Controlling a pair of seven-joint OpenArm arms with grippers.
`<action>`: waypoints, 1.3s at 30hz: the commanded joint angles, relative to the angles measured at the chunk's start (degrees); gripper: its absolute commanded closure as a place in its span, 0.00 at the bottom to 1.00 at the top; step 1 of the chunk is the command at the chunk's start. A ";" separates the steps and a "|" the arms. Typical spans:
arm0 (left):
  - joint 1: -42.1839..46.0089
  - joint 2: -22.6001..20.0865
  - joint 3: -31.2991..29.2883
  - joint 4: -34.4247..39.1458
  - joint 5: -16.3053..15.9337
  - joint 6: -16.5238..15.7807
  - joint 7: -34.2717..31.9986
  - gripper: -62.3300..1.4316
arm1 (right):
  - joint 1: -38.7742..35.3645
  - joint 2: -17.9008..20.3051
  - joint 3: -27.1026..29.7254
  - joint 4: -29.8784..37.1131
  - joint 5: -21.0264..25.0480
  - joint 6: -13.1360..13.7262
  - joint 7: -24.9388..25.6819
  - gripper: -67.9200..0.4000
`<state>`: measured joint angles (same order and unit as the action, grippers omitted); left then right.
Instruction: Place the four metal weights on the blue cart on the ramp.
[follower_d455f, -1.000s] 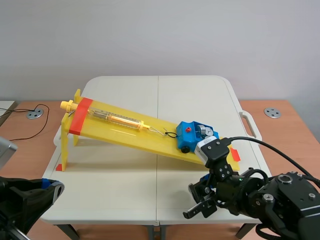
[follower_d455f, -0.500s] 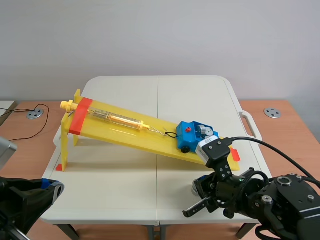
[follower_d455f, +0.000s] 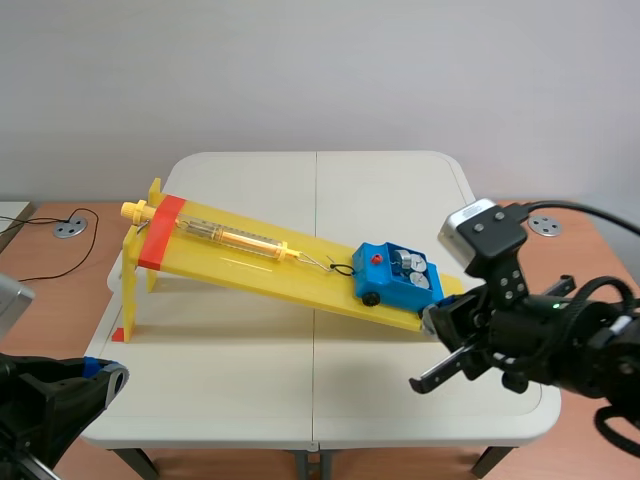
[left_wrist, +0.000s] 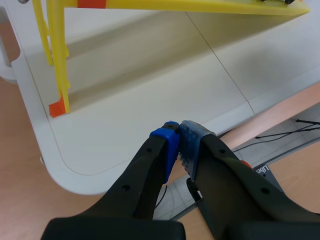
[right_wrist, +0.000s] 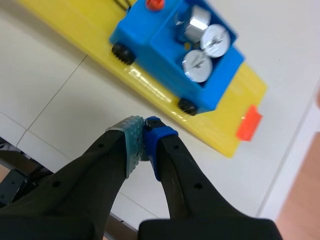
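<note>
Right gripper (right_wrist: 145, 141) is clamped on a metal weight just beside the blue cart (right_wrist: 150, 37), which carries three weights (right_wrist: 197, 65); left gripper (left_wrist: 179, 137) is closed, empty.

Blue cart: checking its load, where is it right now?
In the scene view the blue cart sits near the low end of the yellow ramp, right of centre, just ahead of the right gripper; three metal weights show in it.

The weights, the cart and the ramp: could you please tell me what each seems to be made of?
Weights: polished metal, likely steel, given the bright, mirror-like tops. Cart: blue plastic, with an even colour and a smooth, slightly glossy surface. Ramp: yellow plastic, perhaps acrylic, since it is glossy and looks somewhat translucent.
</note>
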<state>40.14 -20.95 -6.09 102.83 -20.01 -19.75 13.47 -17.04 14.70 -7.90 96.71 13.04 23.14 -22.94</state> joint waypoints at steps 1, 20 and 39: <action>-0.35 0.26 -0.94 2.97 -4.26 -1.27 -5.92 0.93 | 0.59 3.43 4.20 7.91 6.51 -0.55 3.67 0.98; -0.33 0.26 -0.94 2.97 -4.26 -1.27 -5.90 0.93 | 3.39 3.67 14.01 16.65 12.55 0.37 0.66 0.98; -0.35 0.28 -0.94 2.97 -4.26 -1.27 -5.92 0.93 | 15.08 -0.79 5.09 3.67 6.38 -1.09 1.79 0.98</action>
<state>40.14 -20.95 -6.09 102.83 -20.01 -19.75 13.47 -7.51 13.06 -3.16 97.43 17.87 23.11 -30.09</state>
